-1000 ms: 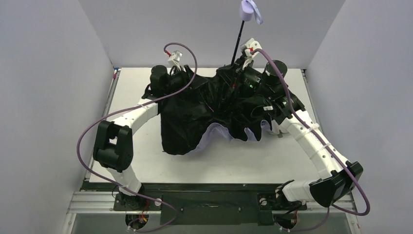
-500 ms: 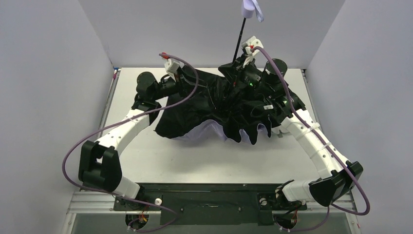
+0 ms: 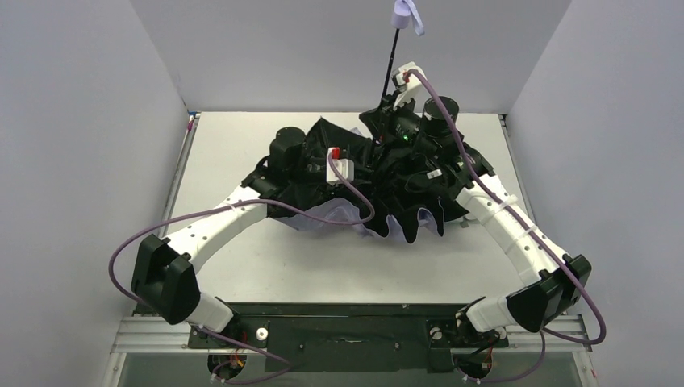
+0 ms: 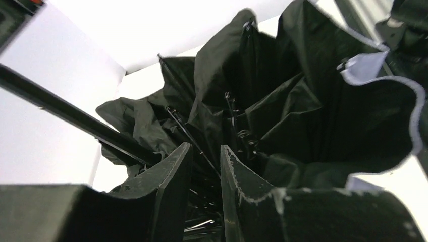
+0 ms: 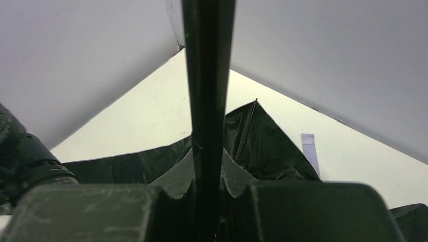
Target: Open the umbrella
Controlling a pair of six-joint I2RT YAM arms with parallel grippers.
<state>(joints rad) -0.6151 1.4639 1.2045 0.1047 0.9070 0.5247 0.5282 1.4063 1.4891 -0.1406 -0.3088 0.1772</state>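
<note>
Lavender, black-lined folding umbrella, limp, light: I am clamping its stiff black shaft in right gripper; left gripper unreadable

Black lining is recorded on the umbrella, with pale lavender-white outer fabric at the near hem. Its shaft is noted black, its handle lavender. Table plain white; arms white with black joints; cables purple; walls plain grey.
</note>
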